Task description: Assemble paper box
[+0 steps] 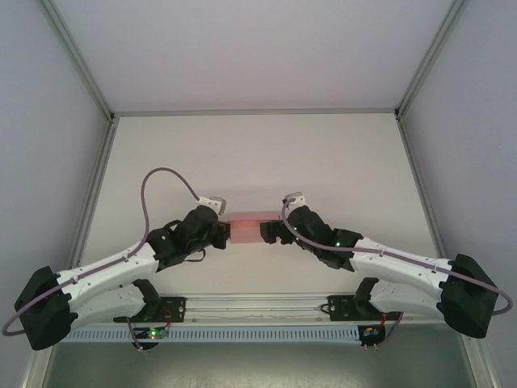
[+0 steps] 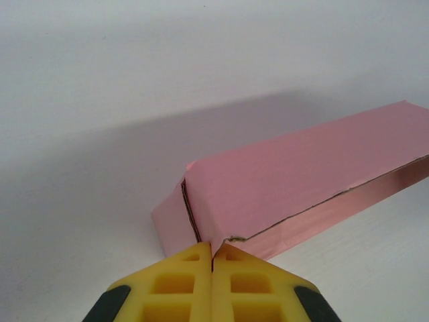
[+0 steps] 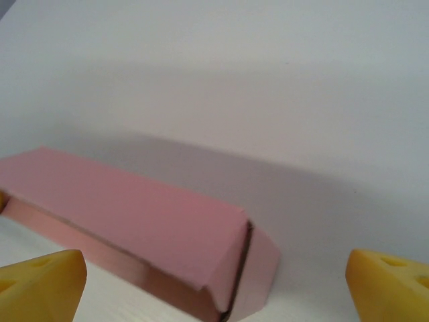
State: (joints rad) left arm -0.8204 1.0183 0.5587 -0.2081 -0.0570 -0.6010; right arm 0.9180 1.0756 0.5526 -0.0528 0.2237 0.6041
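paper box (image 1: 245, 229) lies on the table (image 1: 258, 153) between your arms, long axis left-right. left gripper (image 2: 212, 258) is closed, tips touching its left end; right gripper (image 3: 216, 268) gapes wide at the right end (flap looks untucked), both equally near.

Left arm (image 1: 105, 271) at seven o'clock, right arm (image 1: 396, 260) at five: white links, black joint housings, green lights (image 1: 164, 238), lilac cables (image 1: 158, 173); left gripper (image 2: 212, 258) and right gripper (image 3: 216, 268) bear pocketed yellow fingers (image 2: 174, 288).
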